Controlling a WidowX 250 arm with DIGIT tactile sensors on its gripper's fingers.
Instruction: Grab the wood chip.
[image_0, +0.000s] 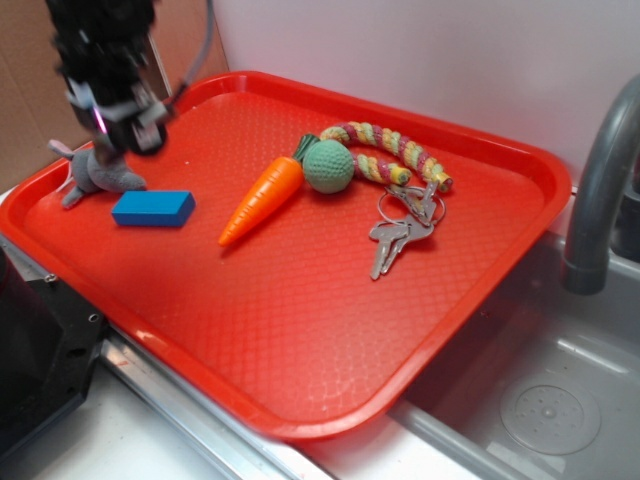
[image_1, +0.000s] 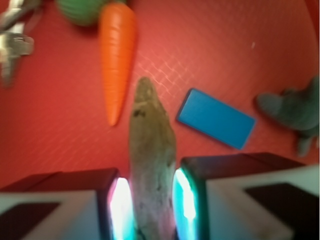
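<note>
The wood chip (image_1: 151, 150) is a rough brown stick. It sits between my two fingers in the wrist view, and its tip points toward the orange toy carrot (image_1: 116, 55). My gripper (image_1: 152, 187) is shut on it, with both pads pressed against its sides. In the exterior view my gripper (image_0: 120, 125) hangs above the far left corner of the red tray (image_0: 300, 330), over a grey plush toy (image_0: 100, 175). The chip itself cannot be made out in that view. The blue block (image_0: 153, 208) lies on the tray just right of the gripper and also shows in the wrist view (image_1: 216, 118).
The carrot (image_0: 262, 198), a green crocheted ball (image_0: 328, 165), a braided rope (image_0: 390, 150) and keys (image_0: 400, 235) lie mid-tray. The grey plush toy (image_1: 295, 112) is near the left rim. A grey faucet (image_0: 600, 190) and a sink (image_0: 550, 400) are on the right.
</note>
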